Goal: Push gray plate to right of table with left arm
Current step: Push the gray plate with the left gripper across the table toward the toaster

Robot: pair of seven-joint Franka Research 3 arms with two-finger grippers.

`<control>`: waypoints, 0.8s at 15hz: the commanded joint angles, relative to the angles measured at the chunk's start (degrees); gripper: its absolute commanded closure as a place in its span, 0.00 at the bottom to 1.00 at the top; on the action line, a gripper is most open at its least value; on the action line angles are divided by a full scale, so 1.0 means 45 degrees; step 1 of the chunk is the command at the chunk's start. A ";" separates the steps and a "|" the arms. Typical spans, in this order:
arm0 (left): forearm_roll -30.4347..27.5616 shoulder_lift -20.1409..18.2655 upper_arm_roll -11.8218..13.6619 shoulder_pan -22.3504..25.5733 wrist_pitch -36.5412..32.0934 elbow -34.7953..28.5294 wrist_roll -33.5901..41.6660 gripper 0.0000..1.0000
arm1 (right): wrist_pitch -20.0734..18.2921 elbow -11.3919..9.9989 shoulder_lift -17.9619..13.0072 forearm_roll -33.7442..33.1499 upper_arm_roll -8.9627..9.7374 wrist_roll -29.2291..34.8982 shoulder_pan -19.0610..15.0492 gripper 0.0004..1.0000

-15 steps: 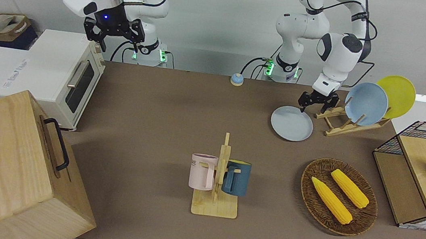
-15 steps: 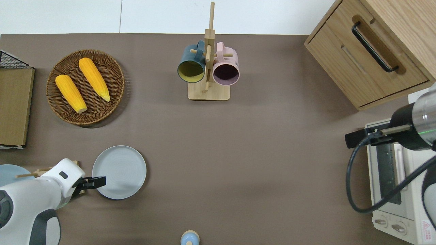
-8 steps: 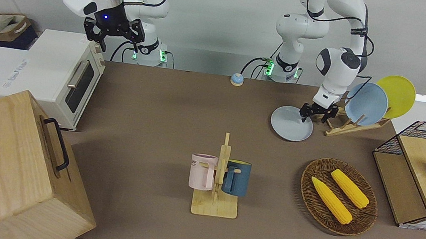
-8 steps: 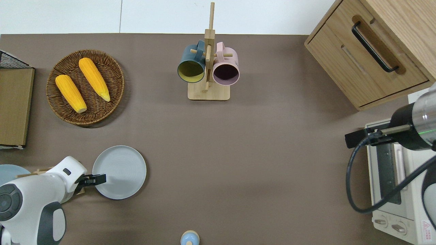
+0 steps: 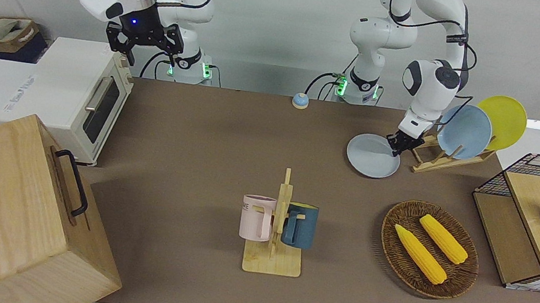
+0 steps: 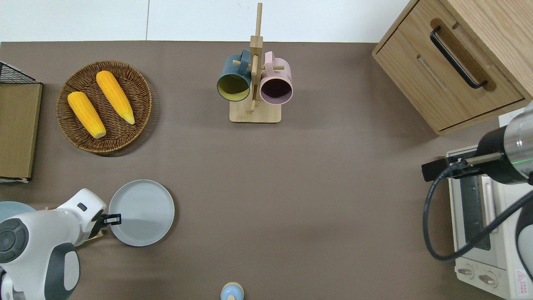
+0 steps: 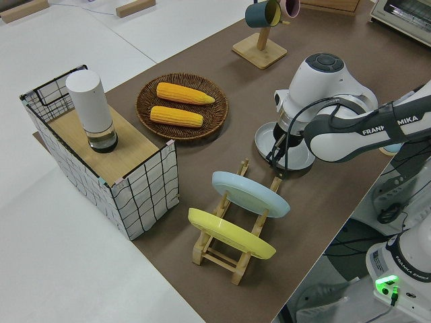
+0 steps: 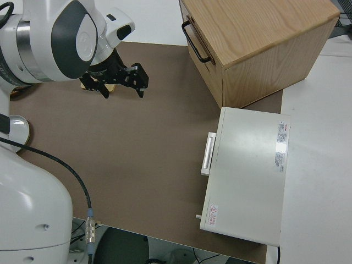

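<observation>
Front view: the gray plate [image 5: 372, 156] lies flat on the table [image 5: 209, 139] beside the plate rack [image 5: 436, 159], toward my left arm's end, with my left gripper [image 5: 397, 146] at its rim; I cannot tell how the fingers stand. Overhead view: the gripper [image 6: 112, 218] touches the plate's [image 6: 141, 212] rack-side edge; my right arm is parked. Left side view: the plate [image 7: 266, 134] looks stiff, light and prone to slide, so I judge a low push on the rim better than a grasp.

gray plate [image 6: 141, 212] | bare table [image 6: 300, 200] toward right arm's end | oven [image 6: 483, 233] at end
</observation>
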 commanded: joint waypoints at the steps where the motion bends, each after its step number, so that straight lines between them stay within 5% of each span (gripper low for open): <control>1: 0.0196 0.0176 -0.0009 -0.0020 -0.0193 -0.0045 -0.0119 1.00 | -0.0198 0.0111 -0.0037 0.0074 0.0214 0.0165 -0.0251 0.02; 4: 0.0176 0.0429 -0.0223 -0.0234 -0.0154 -0.0026 -0.0953 1.00 | -0.0198 0.0111 -0.0037 0.0054 0.0214 0.0165 -0.0251 0.02; 12: 0.0196 0.2048 -0.0791 -0.3922 -0.0095 0.1300 -0.7513 1.00 | -0.0198 0.0111 -0.0037 0.0074 0.0214 0.0165 -0.0251 0.02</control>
